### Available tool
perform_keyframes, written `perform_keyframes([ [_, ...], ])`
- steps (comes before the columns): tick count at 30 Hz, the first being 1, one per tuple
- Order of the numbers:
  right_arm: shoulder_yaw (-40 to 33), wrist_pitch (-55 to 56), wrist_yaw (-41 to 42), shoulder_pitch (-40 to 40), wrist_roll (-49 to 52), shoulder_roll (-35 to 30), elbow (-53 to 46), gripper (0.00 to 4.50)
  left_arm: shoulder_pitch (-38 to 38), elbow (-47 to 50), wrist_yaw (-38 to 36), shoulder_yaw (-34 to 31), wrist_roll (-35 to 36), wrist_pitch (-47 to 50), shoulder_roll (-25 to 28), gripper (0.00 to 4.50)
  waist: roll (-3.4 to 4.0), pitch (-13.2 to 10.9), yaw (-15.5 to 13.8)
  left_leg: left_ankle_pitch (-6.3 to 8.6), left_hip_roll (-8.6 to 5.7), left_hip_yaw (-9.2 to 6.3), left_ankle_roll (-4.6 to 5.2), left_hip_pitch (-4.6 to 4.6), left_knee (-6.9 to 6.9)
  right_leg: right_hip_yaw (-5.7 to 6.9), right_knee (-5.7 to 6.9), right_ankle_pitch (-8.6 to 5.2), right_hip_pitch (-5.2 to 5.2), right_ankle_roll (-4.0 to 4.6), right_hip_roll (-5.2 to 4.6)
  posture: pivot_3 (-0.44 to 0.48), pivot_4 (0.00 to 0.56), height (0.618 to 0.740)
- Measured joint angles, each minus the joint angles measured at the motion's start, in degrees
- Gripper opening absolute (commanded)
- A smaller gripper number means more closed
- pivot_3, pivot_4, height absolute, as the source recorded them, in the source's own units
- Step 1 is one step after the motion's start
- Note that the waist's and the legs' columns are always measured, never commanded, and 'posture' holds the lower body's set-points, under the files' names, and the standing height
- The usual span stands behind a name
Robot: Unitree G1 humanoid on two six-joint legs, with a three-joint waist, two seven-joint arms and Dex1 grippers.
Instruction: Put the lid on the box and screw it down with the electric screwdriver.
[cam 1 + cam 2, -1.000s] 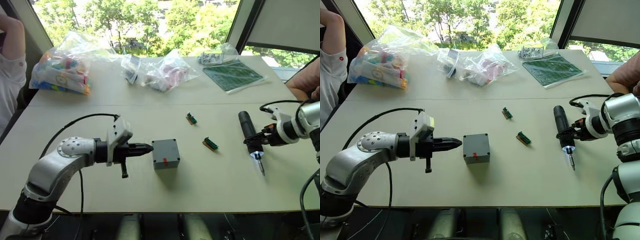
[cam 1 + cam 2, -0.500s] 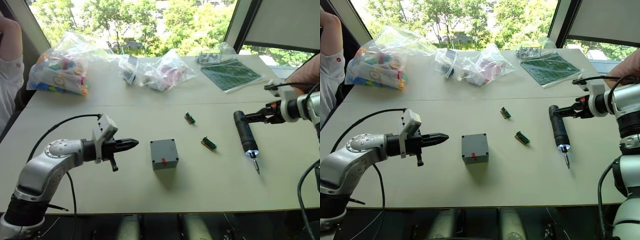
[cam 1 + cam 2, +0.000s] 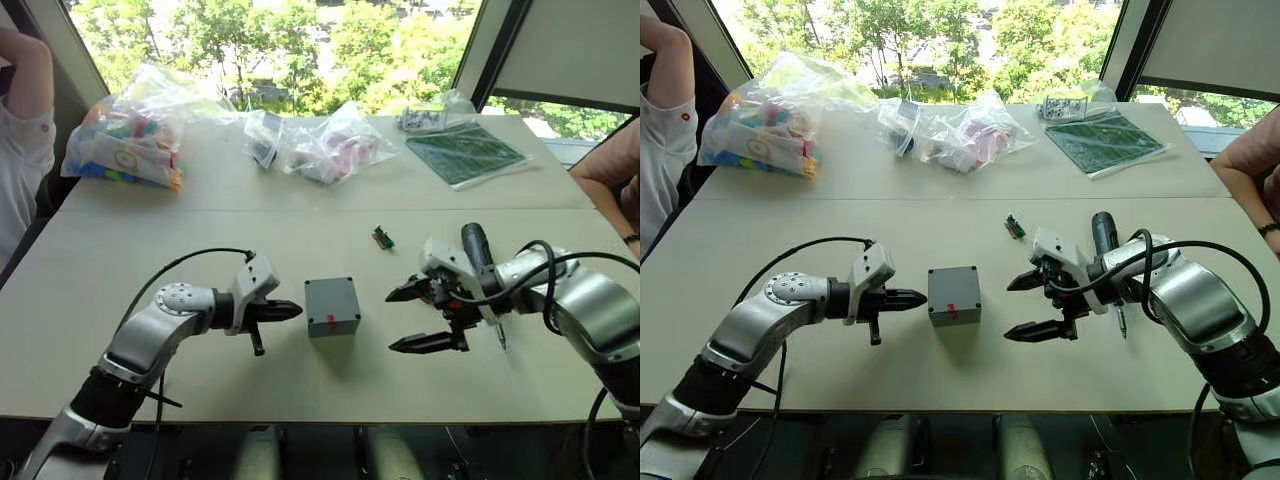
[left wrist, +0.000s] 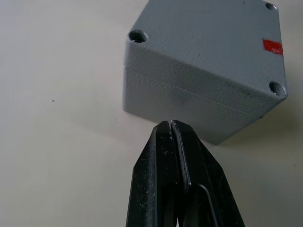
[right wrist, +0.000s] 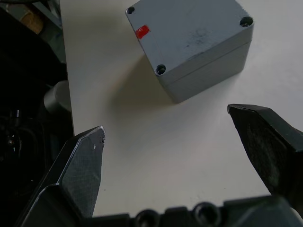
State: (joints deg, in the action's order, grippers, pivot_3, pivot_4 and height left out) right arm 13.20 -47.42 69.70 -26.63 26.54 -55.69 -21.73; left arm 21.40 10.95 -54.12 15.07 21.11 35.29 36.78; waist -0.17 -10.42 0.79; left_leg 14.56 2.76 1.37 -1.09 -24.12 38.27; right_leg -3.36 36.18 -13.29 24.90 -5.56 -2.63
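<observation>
Box (image 3: 954,295) with lid (image 5: 187,33) seated, flanked at 3 and 9 o'clock.
Judged rigid, light, slippery; opposite walls are best gripped. Left gripper (image 3: 921,296) pressed together, right gripper (image 3: 1025,305) spread.

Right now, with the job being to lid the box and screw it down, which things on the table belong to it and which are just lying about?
Belong to the job:
- box, grey, with the lid already on it, corner holes showing
- electric screwdriver, lying behind the right arm

Just lying about:
- small green component
- green board
- clear bags of parts
</observation>
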Motion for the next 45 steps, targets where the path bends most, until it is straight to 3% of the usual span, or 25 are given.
perform_keyframes([
  [10,6.8,1.0,-6.3,-0.6,-6.2,6.9,1.8,4.48,8.1,-12.3,-2.0,3.8,-7.3,-7.7,-5.9,0.00,-0.07,0.0,-0.2,-0.05,0.00,-0.03,-0.09,0.17,-0.03,0.01,-0.01,0.00,-0.21,0.00,0.02,0.000,0.150,0.740],
  [16,6.0,-5.2,-8.1,-1.1,-3.1,10.8,0.5,4.48,14.4,-21.1,-1.0,3.8,-10.9,-13.1,-9.8,0.00,-0.13,0.0,0.0,-0.05,0.01,-0.05,-0.09,0.16,-0.04,0.01,-0.01,0.01,-0.21,-0.03,0.04,0.000,0.150,0.740],
  [20,2.9,-8.7,-9.2,-1.3,-0.3,10.6,-1.8,4.48,14.7,-22.5,-0.8,3.5,-12.8,-16.0,-7.9,0.00,-0.13,0.0,0.3,-0.05,0.04,-0.07,-0.09,0.19,-0.07,0.01,0.01,0.01,-0.21,-0.03,0.09,0.000,0.150,0.740],
  [24,1.3,-9.1,-9.0,-1.3,0.3,7.0,-3.0,4.48,10.2,-19.0,-2.4,0.6,-12.8,-14.9,-2.0,0.00,-0.13,0.0,0.3,-0.05,0.07,-0.07,-0.09,0.22,-0.11,0.01,0.01,0.00,-0.20,-0.02,0.08,0.000,0.150,0.740],
  [29,1.0,-4.5,-8.7,-2.5,-2.2,4.9,-0.3,4.48,2.1,-7.1,-5.4,-2.1,-9.8,-9.3,3.6,0.00,-0.16,0.0,-0.1,-0.05,0.05,-0.02,-0.09,0.22,-0.09,0.01,-0.02,-0.01,-0.23,0.00,-0.01,0.000,0.150,0.740],
  [37,4.9,5.6,-9.4,-5.0,-8.7,9.8,9.7,4.48,-3.8,5.6,-4.1,-2.3,-6.3,-0.1,3.0,0.00,-0.23,0.0,0.2,-0.06,0.07,-0.03,-0.10,0.23,-0.11,0.02,0.01,-0.01,-0.21,-0.02,0.06,0.000,0.150,0.740],
  [45,6.8,7.4,-8.3,-3.6,-9.5,12.4,9.0,4.48,-1.5,4.5,-2.8,-0.4,-5.4,2.0,-1.1,0.00,-0.24,0.0,0.0,-0.06,0.06,-0.03,-0.10,0.24,-0.09,0.01,0.01,0.00,-0.24,-0.02,0.06,0.000,0.150,0.740],
])
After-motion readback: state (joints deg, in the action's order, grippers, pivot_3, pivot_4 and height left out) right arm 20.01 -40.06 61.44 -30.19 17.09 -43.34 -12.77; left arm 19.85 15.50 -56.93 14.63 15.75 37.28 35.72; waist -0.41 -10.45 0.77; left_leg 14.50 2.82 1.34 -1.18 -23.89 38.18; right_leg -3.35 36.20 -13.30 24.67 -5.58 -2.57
